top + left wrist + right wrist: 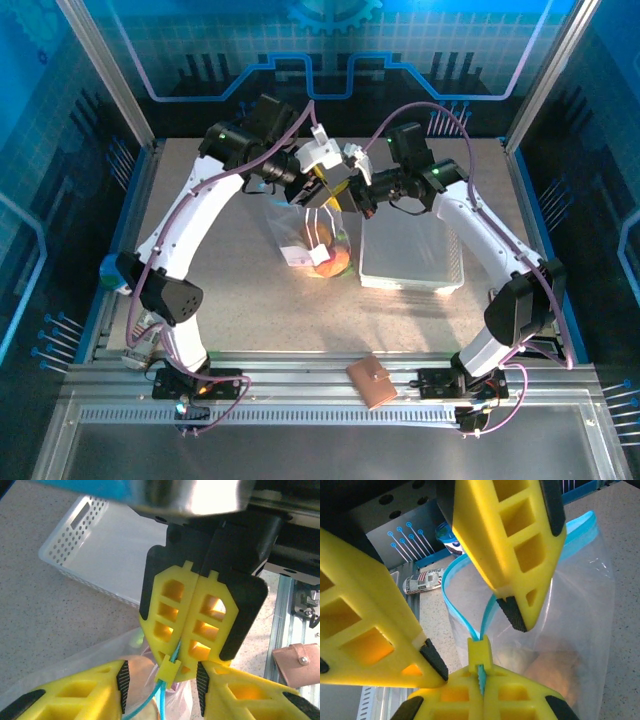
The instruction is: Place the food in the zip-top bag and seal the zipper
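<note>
Zip-top bag (305,225) is held up at mid-bench (240,300), mouth uppermost and long axis near vertical. Food (330,262) is bunched at its bottom. The two blue tracks of the zipper (581,525) are parted beyond the yellow slider (480,652). I read the right end effector (481,692) as clamped on the zipper, touching the slider. Left end effector (160,680) is spread, fingers either side of the slider, apart from it. White basket (410,250) sits just right of the bag. Brown wallet (370,382) lies at the near edge. The striped label (422,580) behind is too blurred to read.
</note>
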Robot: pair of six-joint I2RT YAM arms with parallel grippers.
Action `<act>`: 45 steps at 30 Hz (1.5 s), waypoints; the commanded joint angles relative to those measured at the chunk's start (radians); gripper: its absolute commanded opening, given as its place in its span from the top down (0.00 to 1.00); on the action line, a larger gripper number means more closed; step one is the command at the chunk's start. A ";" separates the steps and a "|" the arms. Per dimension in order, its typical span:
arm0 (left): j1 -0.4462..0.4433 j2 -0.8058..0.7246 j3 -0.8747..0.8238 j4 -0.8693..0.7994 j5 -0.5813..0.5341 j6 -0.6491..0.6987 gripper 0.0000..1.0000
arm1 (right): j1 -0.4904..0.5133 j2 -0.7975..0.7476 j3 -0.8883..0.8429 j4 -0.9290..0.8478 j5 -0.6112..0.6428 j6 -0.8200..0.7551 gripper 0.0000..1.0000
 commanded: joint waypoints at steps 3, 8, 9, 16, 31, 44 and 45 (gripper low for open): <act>-0.009 0.026 0.040 -0.094 0.079 0.027 0.54 | -0.011 -0.012 -0.004 0.000 -0.037 -0.007 1.00; -0.009 0.037 0.064 -0.149 0.129 0.054 0.56 | -0.016 -0.010 -0.004 0.012 -0.046 -0.002 1.00; -0.008 0.044 0.073 -0.162 0.134 0.058 0.58 | -0.017 -0.012 -0.004 0.014 -0.053 -0.003 1.00; -0.009 0.115 0.141 -0.265 0.139 0.081 0.86 | -0.025 -0.018 -0.020 0.055 -0.057 0.024 1.00; 0.019 0.076 0.121 -0.228 0.092 0.068 0.93 | -0.073 -0.068 -0.075 0.086 0.007 0.050 1.00; 0.048 0.030 0.091 -0.213 0.084 0.058 0.93 | -0.116 -0.108 -0.113 0.132 0.010 0.082 1.00; 0.050 0.028 0.087 -0.213 0.080 0.058 0.93 | -0.120 -0.110 -0.114 0.133 0.012 0.083 1.00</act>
